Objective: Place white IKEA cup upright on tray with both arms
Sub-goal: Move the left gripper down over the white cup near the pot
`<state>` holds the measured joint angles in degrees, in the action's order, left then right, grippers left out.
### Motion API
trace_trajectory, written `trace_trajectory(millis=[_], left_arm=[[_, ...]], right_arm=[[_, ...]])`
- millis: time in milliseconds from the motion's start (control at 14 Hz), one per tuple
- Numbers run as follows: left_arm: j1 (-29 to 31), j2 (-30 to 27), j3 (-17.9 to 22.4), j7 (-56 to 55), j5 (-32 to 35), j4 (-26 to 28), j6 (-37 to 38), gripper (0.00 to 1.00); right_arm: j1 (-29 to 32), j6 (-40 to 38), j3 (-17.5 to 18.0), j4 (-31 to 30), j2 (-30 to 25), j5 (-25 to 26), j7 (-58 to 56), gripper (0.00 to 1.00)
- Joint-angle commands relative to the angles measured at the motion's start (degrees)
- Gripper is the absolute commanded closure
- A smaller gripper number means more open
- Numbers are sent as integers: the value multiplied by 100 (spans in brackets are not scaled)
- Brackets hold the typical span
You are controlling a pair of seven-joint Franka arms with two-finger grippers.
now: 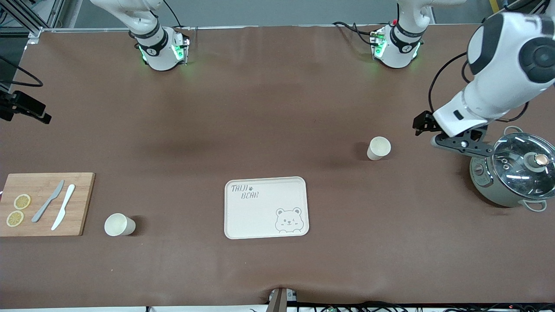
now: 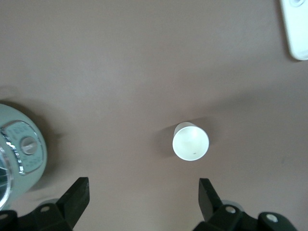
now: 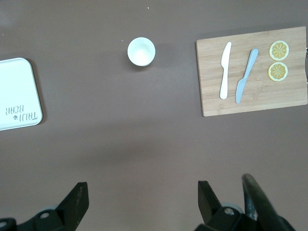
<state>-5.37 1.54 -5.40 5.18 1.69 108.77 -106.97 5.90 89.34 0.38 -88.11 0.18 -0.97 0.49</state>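
Tabletop (image 1: 277, 108): matte brown cover, flat. Wide bare band across the upper and middle frame in the front view, and a bare strip along the lower edge.

Tray (image 1: 260, 216): lower middle of the frame, cream, flat, rounded corners, low raised rim, grey "TAIJI BEAR" lettering and a bear face. All four edges are open, with bare tabletop around it.

Two white cups, smooth tapered round, both upright on the tabletop and well apart from the tray.
- Pot-side cup (image 1: 378, 148): mid-height in the frame, toward the left arm's end, farther from the front camera than the tray. Free all round.
- Board-side cup (image 1: 119, 225): lower frame, toward the right arm's end, just beside the cutting board's edge but not touching it.

Wooden cutting board (image 1: 82, 195): rectangular, at the frame edge on the right arm's end. It carries a grey knife (image 1: 48, 201), a white knife (image 1: 63, 212) and two lemon slices (image 1: 22, 201).

Electric pot (image 1: 490, 190): sage green, round, glass lid with a knob, at the frame edge on the left arm's end.

Left tool (image 2: 143, 190): fingers apart, holding nothing, up over bare tabletop between the pot-side cup and the pot.

Right tool (image 3: 142, 190): fingers apart, holding nothing, high over bare tabletop. It is partly in the front view, at the left edge; its wrist view takes in the board, the board-side cup and a tray corner.
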Motion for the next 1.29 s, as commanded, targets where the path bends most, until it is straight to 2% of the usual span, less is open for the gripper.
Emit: trace_trajectory(millis=[0,214,500,643,857,1000,1214], left_arm=[[80,-427,-48,97,-72,1126,-892,0],[89,-418,-57,97,-73,1953,-1947,0],[37,-138,-75,27,-73,2517,-3047,0],[19,82,-110,-26,-73,2658,-3487,0],[19,346,-250,-175,-73,2825,-4023,0],[19,592,-417,-350,-73,2817,-4305,0],[10,891,-453,-422,-64,2817,-4692,0]], right_arm=[[-54,214,-12,-93,-123,97,83,0],[-72,338,-12,73,43,27,39,0],[-440,626,-12,180,474,53,30,0],[-546,1171,-12,162,702,62,21,0],[-581,1803,-12,171,1334,27,21,0],[-564,2304,-12,180,1756,9,30,0],[-564,3130,-12,180,2354,9,30,0]])
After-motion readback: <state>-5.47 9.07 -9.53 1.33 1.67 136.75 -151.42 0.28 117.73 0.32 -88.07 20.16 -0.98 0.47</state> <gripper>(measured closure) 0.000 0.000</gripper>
